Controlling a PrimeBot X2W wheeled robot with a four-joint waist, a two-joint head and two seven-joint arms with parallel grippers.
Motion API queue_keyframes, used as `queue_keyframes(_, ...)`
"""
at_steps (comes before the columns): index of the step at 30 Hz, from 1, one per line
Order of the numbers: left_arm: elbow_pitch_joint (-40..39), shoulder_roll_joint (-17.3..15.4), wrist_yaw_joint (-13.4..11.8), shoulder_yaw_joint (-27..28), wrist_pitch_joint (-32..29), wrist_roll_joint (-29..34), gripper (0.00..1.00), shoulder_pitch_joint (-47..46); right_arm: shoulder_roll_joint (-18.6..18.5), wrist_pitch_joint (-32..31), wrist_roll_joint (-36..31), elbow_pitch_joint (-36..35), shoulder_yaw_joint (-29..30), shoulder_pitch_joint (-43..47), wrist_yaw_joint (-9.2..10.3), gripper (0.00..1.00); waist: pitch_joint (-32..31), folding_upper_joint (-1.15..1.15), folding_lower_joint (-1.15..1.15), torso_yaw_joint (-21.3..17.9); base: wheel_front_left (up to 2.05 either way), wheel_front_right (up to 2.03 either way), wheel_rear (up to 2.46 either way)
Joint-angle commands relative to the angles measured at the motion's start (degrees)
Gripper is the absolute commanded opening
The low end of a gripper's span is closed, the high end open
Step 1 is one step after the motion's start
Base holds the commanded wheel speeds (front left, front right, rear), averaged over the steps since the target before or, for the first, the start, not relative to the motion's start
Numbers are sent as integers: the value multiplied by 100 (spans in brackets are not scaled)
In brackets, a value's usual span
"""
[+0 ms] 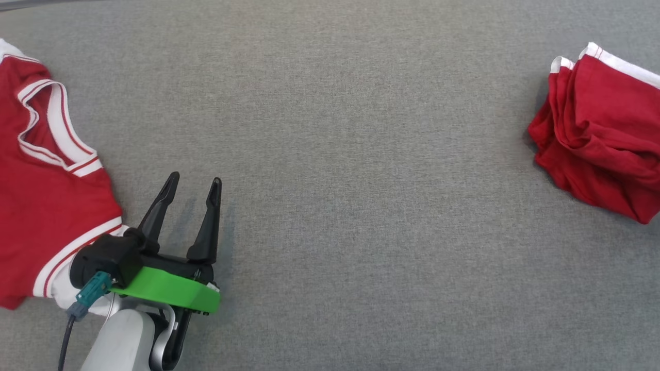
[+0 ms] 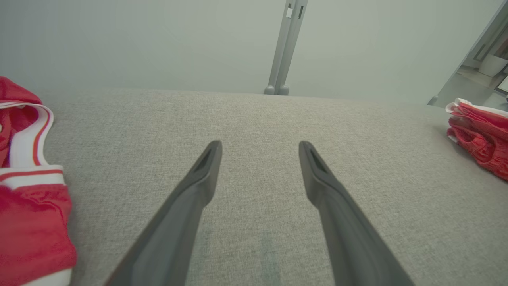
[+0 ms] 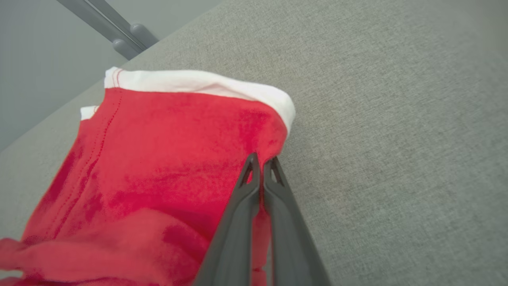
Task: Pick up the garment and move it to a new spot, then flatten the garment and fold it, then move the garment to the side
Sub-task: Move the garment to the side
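Red cloth with a white hem, the bunched garment (image 1: 598, 134) lies at the far right of the grey fabric surface (image 1: 361, 216), cut off by the head view's right edge. Judging by where the arms are, this is the piece being worked on. The right gripper (image 3: 262, 158) is on it, its two dark fingers pressed together with their tips over the cloth's right-hand border, just short of the white hem (image 3: 198, 81). Whether a fold of fabric is pinched between them cannot be told.

From that gripper the bulk of the cloth spreads to the left of the fingers and back toward the wrist, while bare grey surface runs along their right. In the head view the bundle's long axis runs from the white-banded end, farthest from the robot, down toward the nearer red corner, leaning slightly rightward. The hem end therefore points away from the robot.

The left gripper (image 1: 196, 179) is well apart from this piece. Its fingers are spread wide over empty grey fabric, holding nothing. Just beside it on its left lies a second piece, a red jersey (image 1: 46, 216), flatter, with its white-trimmed neckline (image 1: 56, 129) toward the far side. The right arm is plainly the nearer one for any move of the bundle.
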State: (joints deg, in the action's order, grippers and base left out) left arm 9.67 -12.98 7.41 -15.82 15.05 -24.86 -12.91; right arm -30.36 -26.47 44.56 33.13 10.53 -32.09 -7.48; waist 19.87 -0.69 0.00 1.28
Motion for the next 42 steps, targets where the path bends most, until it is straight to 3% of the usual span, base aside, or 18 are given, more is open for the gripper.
queue_keyframes(1, -49, -63, 15, 54, 15, 61, 100, -52, 36, 104, -160, 44, 37, -57, -2, 0, 143, 69, 0, -245, 0, 0, 0)
queue_keyframes(12, -416, -268, -19, 122, -16, 207, 100, -192, 437, 489, -1121, 36, 203, -324, -1, 0, 586, 69, 0, -943, 0, 0, 0)
queue_keyframes(19, -651, -322, -31, 26, -164, 243, 100, -327, 377, 774, -1878, 357, 336, -937, -1, 0, 832, 69, 0, -826, 0, 0, 0)
queue_keyframes(29, -862, -415, -79, -25, -272, 256, 100, -259, -111, 1181, -3087, 825, 246, -1570, -1, 0, 956, 69, 0, -512, 0, 0, 0)
queue_keyframes(30, -882, -415, -76, -37, -280, 255, 100, -252, -153, 1247, -3220, 889, 260, -1626, -1, 26, 965, 69, 0, -481, 0, 0, 0)
queue_keyframes(32, -920, -410, -103, -42, -307, 244, 100, -231, -158, 1355, -3478, 1026, 272, -1715, -1, 100, 985, 69, 0, -444, 0, 0, 0)
queue_keyframes(42, -950, -373, -239, 35, -223, 133, 100, -110, -92, 1986, -4058, 1645, 511, -1868, -1, 100, 838, 69, 0, -568, 0, 0, 0)
